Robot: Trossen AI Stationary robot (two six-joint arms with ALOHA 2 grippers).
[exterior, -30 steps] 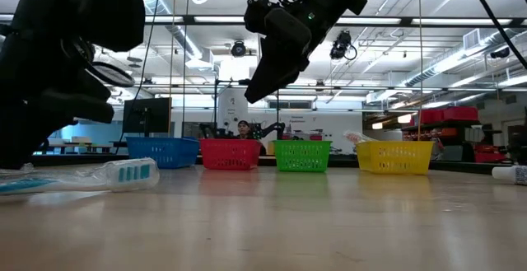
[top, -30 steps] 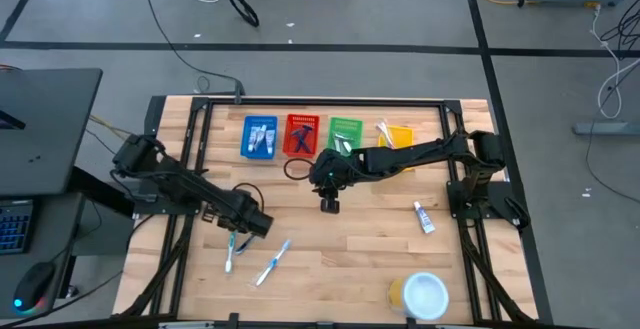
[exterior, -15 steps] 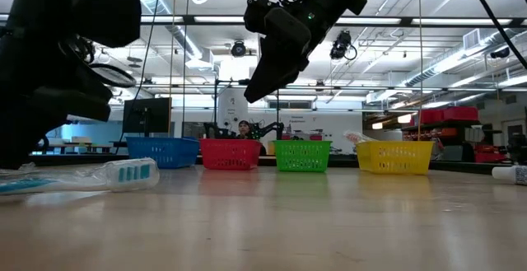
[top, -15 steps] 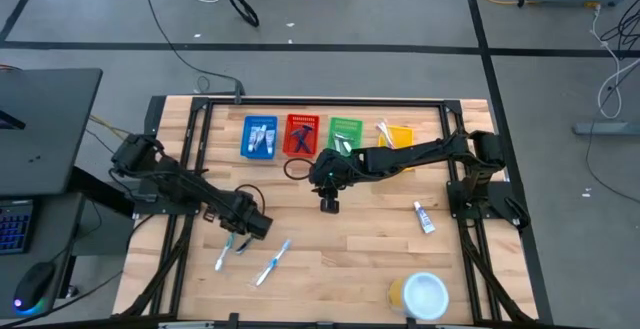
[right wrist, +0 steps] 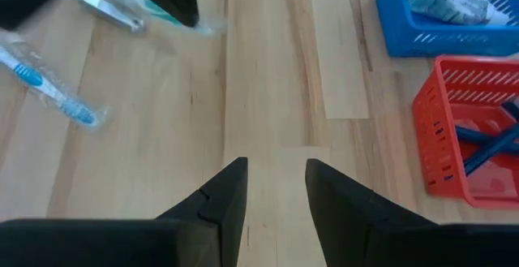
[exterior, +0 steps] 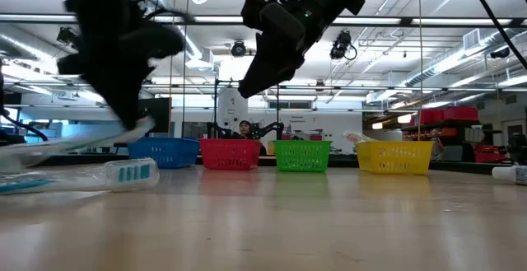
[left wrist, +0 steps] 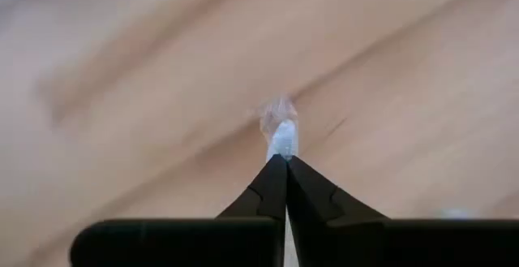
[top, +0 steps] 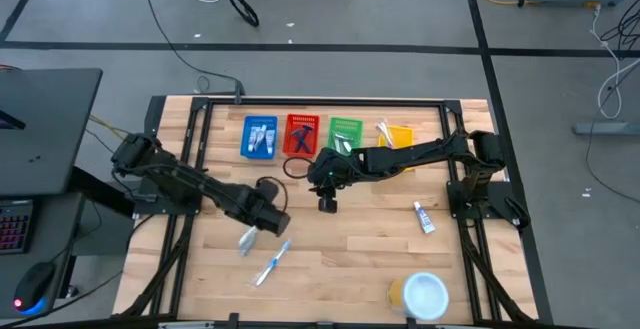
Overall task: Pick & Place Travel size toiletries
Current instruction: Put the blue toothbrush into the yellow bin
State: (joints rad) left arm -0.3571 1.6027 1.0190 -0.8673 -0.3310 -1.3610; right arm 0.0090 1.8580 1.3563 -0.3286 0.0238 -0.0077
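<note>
Our left end effector [top: 268,219] has lifted one toothbrush [top: 247,239] off the counter [top: 350,259], fingers pinching it; its trip to a basket can begin. Our right end effector [right wrist: 268,187] waits, spread, mid-counter.

Two dark, near-black jointed arms are seen, built of rounded housings and slim links. Each end effector, left [top: 268,218] and right [top: 328,203], is formed of two matte black, wedge-shaped fingers [right wrist: 223,195] tapering to narrow tips.
</note>
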